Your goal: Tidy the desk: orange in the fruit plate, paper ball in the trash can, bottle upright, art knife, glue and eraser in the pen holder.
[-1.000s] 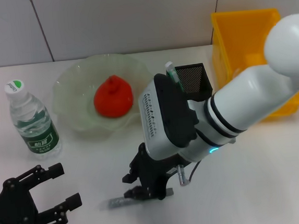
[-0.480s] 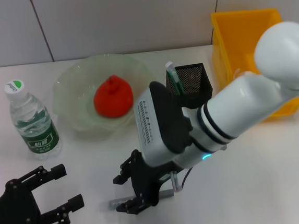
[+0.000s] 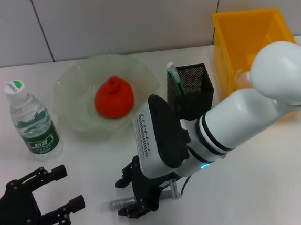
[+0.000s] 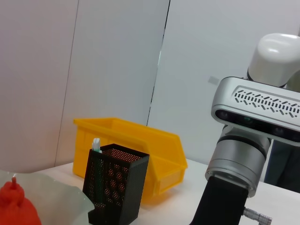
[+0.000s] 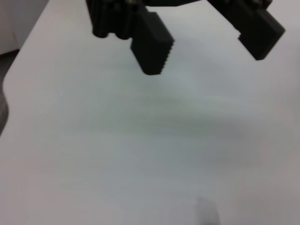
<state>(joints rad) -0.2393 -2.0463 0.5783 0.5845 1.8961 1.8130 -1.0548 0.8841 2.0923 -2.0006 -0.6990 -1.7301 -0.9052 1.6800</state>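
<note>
A small grey stick-like thing point(image 3: 119, 203), probably the art knife or the glue though it was hard to tell which, lay flat on the desk point(image 3: 262, 187) near its front edge. The right gripper point(image 3: 138, 193) hung just over the middle of it, its fingers point(image 5: 151, 45) spread wide with only bare tabletop between them, gripping nothing.

Further back, the orange point(image 3: 114, 97) already sat in the fruit plate point(image 3: 67, 91), and the bottle point(image 3: 33, 121) stood upright to the plate's left. The pen holder point(image 3: 192, 90) stood just beside the plate with a green-and-white item point(image 3: 174, 78) poking out of it, so that one looked stowed. The trash can point(image 3: 252, 40) stood behind the right arm; its inside was largely hidden, and neither paper ball nor eraser could be made out anywhere.

The left gripper point(image 3: 44, 198) rested open and empty at the near left corner of the desk, well apart from the work. I judged most of the tidying done, with the grey item to go into the holder
</note>
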